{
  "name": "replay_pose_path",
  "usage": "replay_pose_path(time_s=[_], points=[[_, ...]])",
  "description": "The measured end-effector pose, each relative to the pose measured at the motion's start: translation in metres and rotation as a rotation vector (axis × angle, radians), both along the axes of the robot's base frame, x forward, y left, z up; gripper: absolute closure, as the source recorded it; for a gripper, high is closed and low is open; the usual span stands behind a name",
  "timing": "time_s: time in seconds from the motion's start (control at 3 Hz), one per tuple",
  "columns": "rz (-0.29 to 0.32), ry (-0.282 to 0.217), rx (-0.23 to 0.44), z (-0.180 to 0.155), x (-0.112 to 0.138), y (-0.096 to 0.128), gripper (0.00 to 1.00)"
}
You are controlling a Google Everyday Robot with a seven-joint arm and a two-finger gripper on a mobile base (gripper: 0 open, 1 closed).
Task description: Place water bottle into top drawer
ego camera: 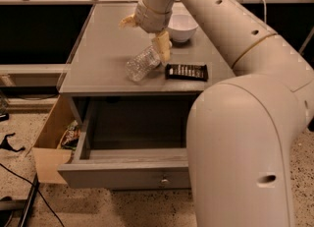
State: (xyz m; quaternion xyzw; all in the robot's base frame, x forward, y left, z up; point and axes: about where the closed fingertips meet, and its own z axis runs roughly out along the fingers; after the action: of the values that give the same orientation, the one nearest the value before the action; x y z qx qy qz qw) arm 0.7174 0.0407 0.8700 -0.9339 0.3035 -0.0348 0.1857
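The water bottle [142,64] lies on its side on the grey cabinet top [103,49], clear and crinkled, its neck pointing up-right. My gripper [145,35] hangs just above and behind it, open. One yellowish finger [163,47] reaches down beside the bottle's neck; the other [127,22] sticks out to the left, clear of the bottle. The top drawer [122,174] is pulled out below the cabinet top, with its small round knob [164,180] on the front panel. My arm hides the drawer's right part.
A white bowl [182,26] stands behind the gripper. A dark flat snack bar [186,71] lies right of the bottle. A brown cardboard box [49,145] holding a snack packet [71,135] stands on the floor left of the drawer. A black cable [19,179] crosses the floor.
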Motion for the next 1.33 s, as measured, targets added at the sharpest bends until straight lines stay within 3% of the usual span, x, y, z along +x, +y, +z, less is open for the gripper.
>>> replay_pose_path(time_s=[0.67,1.33], points=[[-0.032,0.034,-0.107,-0.016,-0.012,-0.014,0.02],[-0.015,0.012,-0.066,-0.011,-0.016,-0.014,0.48]])
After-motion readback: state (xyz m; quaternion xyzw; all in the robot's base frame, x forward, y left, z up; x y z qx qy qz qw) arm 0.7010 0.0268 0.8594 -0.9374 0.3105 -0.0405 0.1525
